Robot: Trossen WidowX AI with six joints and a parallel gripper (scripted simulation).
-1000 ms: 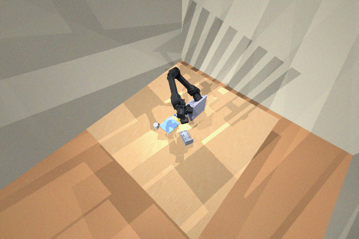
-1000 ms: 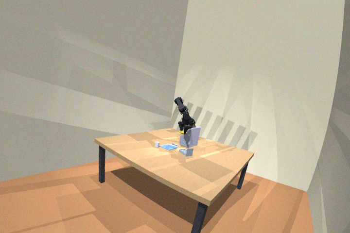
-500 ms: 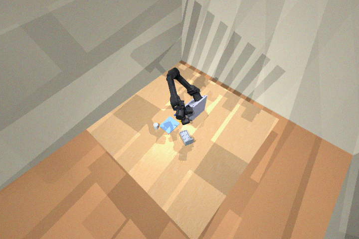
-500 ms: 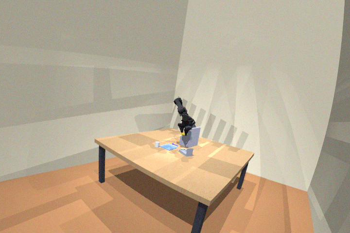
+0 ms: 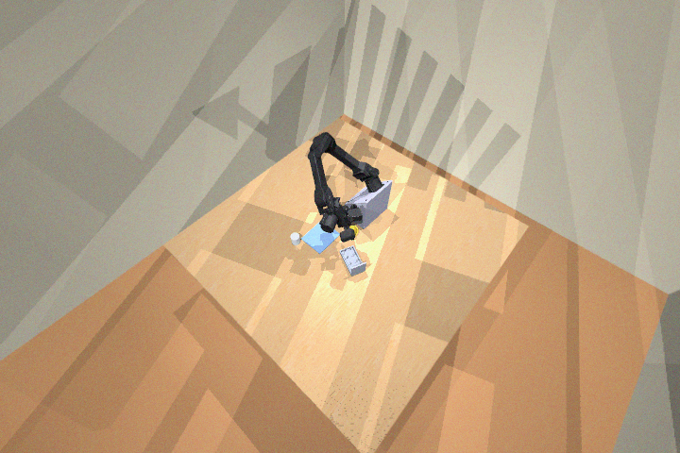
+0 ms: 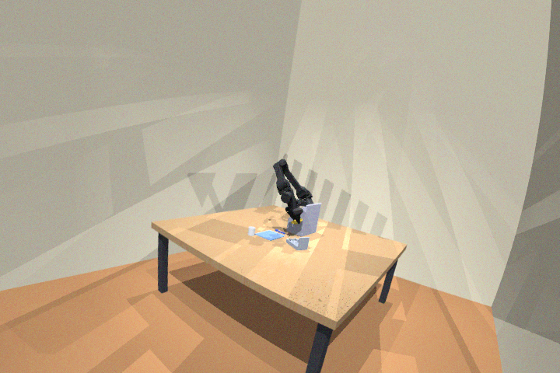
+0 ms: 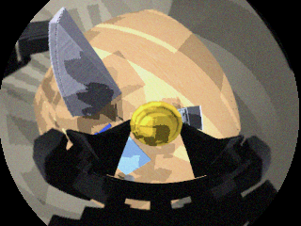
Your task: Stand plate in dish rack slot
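The surface (image 5: 448,240) (image 6: 245,255) (image 7: 207,75) is carrying everything, and the black arm (image 5: 314,171) (image 6: 278,176) (image 7: 35,40) is bending down from the side of its far corner. A grey panel (image 5: 377,205) (image 6: 311,220) (image 7: 80,71) is standing upright beside the arm. The blue mat (image 5: 316,240) (image 6: 269,235) (image 7: 132,160) is lying flat, more toward the left corner. The dish rack (image 5: 358,267) (image 6: 304,243) (image 7: 196,118) is waiting on the near-corner side of the end effector (image 5: 352,226) (image 6: 295,218) (image 7: 156,123), its long axis pointing roughly to that corner. I am seeing no dish in it, but its slots are looking too small to judge surely. The end effector is gripping the yellow plate (image 5: 354,230) (image 6: 295,221) (image 7: 156,123), which is hanging above the surface, apart from the rack. So the coming move is probably requiring travel toward the near corner, while turning the plate on edge, in line with the rails. The white cup (image 5: 295,239) (image 6: 251,231) is standing beside the mat, its inside not showing. A blue pen (image 6: 280,231) (image 7: 103,129) is lying near the mat
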